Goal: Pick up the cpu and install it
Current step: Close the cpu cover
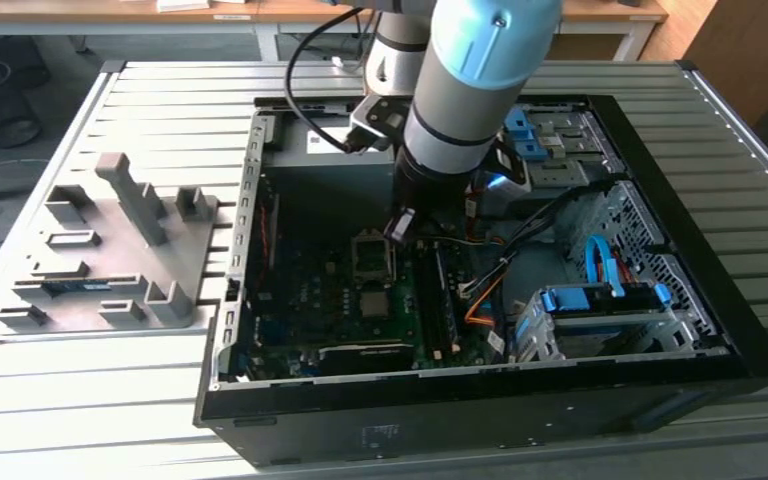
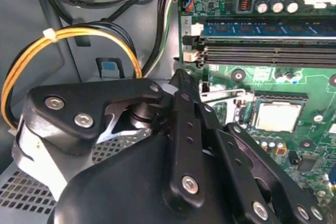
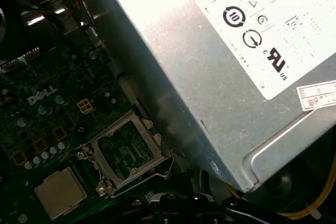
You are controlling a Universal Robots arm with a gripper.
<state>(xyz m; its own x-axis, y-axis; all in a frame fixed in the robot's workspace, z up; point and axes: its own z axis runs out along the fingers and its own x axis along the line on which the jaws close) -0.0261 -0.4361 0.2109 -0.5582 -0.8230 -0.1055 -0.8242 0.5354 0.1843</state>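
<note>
The cpu (image 2: 276, 116) is a small square chip with a dull silver top, lying flat in the socket on the green motherboard (image 2: 315, 85); the first wrist view shows the cpu (image 3: 60, 192) too. Beside it the socket's metal load frame (image 3: 126, 149) stands swung open, with its thin wire lever (image 2: 227, 94) free. My gripper (image 1: 402, 228) hangs inside the open computer case, just above the socket area and a little off the chip. In the second wrist view the gripper (image 2: 177, 80) and its black linkages cover the foreground, with nothing seen in it.
A large grey power supply box (image 3: 220, 61) sits close beside the socket. Memory slots (image 2: 268, 43) run along the board, yellow and black cables (image 2: 79, 32) loop near the case wall, and blue drive bays (image 1: 598, 300) stand at the exterior view's right. A grey parts holder (image 1: 117, 250) rests left of the case.
</note>
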